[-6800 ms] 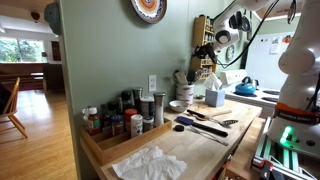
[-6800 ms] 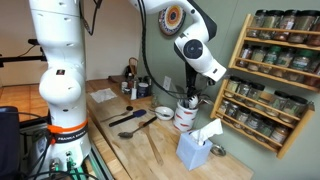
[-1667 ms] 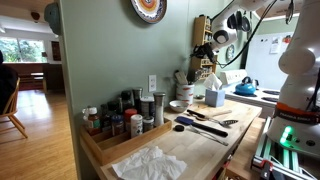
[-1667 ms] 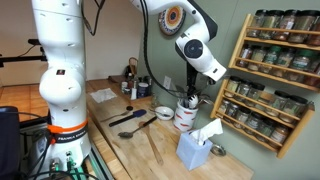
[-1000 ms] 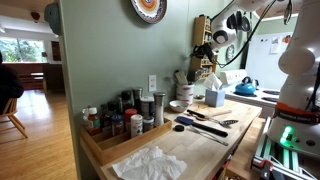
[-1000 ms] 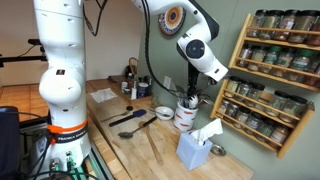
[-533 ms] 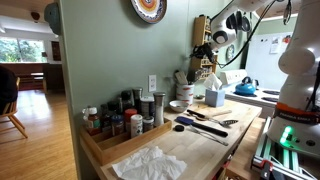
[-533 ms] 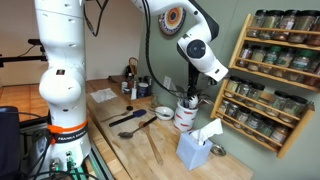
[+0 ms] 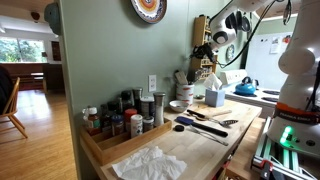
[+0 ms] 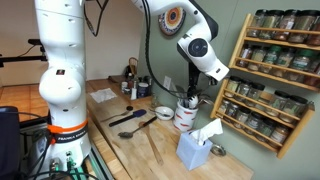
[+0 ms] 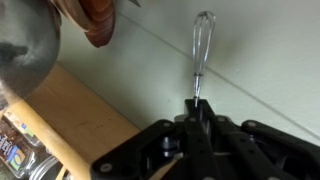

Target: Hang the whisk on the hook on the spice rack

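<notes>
My gripper (image 11: 197, 105) is shut on the thin handle of a metal whisk (image 11: 202, 45), whose wire head points away from the jaws against the green wall. In both exterior views the gripper (image 10: 190, 88) (image 9: 205, 50) hangs just above a white utensil crock (image 10: 185, 117). The light-wood spice rack (image 10: 265, 75) with tiers of small jars is on the wall beside it, and it also shows in an exterior view (image 9: 203, 38). Its wooden side (image 11: 85, 115) shows in the wrist view. I cannot make out a hook.
A blue tissue box (image 10: 197, 150) stands in front of the crock. Dark spatulas and spoons (image 10: 135, 120) lie on the wooden counter near a small bowl (image 10: 163, 113). A long low wooden tray of bottles (image 9: 120, 125) and a white cloth (image 9: 150, 160) sit further along.
</notes>
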Robot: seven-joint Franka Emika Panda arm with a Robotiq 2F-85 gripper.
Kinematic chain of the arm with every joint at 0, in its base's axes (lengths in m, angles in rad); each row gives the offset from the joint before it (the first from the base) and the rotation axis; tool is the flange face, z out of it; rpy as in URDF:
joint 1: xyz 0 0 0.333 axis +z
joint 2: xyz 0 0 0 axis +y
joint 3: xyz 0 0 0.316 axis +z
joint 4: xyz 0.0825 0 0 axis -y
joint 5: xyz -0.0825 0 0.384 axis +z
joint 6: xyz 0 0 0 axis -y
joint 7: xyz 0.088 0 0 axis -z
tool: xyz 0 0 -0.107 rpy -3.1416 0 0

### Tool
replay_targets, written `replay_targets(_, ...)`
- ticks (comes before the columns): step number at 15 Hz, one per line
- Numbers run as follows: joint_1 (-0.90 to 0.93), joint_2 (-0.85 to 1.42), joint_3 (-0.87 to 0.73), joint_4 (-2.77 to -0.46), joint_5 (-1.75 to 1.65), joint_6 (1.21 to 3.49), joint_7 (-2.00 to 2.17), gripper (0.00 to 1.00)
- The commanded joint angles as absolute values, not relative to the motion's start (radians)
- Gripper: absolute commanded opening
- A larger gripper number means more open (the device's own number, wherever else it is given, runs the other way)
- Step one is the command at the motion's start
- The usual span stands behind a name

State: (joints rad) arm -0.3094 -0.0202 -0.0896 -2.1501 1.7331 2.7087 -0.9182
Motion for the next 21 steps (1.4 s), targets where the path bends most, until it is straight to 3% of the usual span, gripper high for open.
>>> replay_targets(1, -0.31, -0.014, -0.09, -2.163, 1.676, 2.718, -0.862, 0.32)
replay_targets(2, -0.311, -0.014, -0.091, -2.164, 1.667, 2.717, -0.855, 0.33)
replay_targets(11, -0.314, -0.047, -0.097, -2.218, 1.549, 2.709, -0.756, 0.99)
replay_targets(21, -0.326, -0.292, -0.08, -2.426, 1.19, 2.698, -0.577, 1.0)
